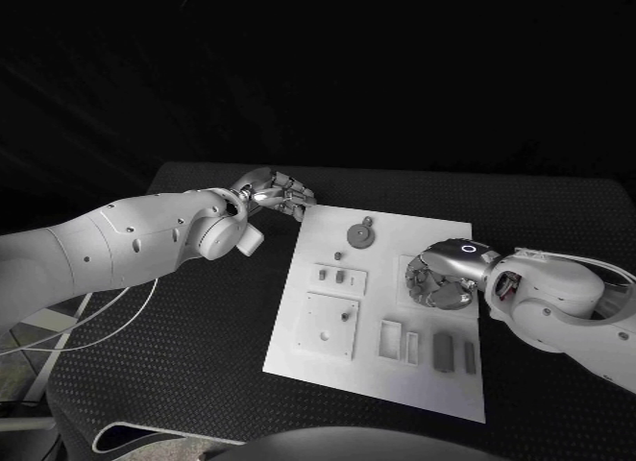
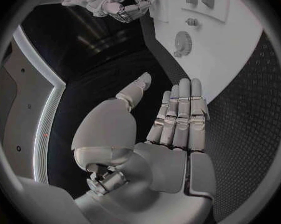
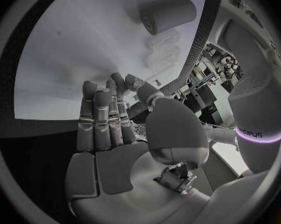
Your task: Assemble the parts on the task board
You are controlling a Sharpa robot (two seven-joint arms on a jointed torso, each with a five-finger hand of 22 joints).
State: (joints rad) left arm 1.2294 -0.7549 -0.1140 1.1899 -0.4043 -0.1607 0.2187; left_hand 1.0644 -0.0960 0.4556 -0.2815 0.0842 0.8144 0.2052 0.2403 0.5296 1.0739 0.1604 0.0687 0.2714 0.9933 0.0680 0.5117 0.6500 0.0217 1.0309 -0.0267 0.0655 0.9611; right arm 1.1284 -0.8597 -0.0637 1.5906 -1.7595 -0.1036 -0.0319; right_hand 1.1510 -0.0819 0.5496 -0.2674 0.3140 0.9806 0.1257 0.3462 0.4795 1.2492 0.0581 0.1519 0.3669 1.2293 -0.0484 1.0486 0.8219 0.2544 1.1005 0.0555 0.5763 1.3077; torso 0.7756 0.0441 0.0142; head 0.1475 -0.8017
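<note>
The white task board (image 1: 378, 379) lies in the middle of the black table. On it I see a grey gear (image 1: 359, 232), a small peg (image 1: 340, 256), a square plate (image 1: 330, 327) and several grey blocks (image 1: 443, 351). My left hand (image 1: 274, 197) hovers over the table just off the board's far left corner, fingers straight and apart, holding nothing (image 2: 178, 119). My right hand (image 1: 440, 276) hangs over the right middle of the board, fingers curled and empty (image 3: 109, 119). A grey cylinder (image 3: 168, 15) lies on the board beyond its fingertips. The gear (image 2: 183, 42) also lies ahead of the left hand.
The black table (image 1: 193, 327) stretches wide to the left of the board, with a narrower strip on the right under my right arm. A cable (image 1: 117, 312) hangs off the left arm near the table's left edge.
</note>
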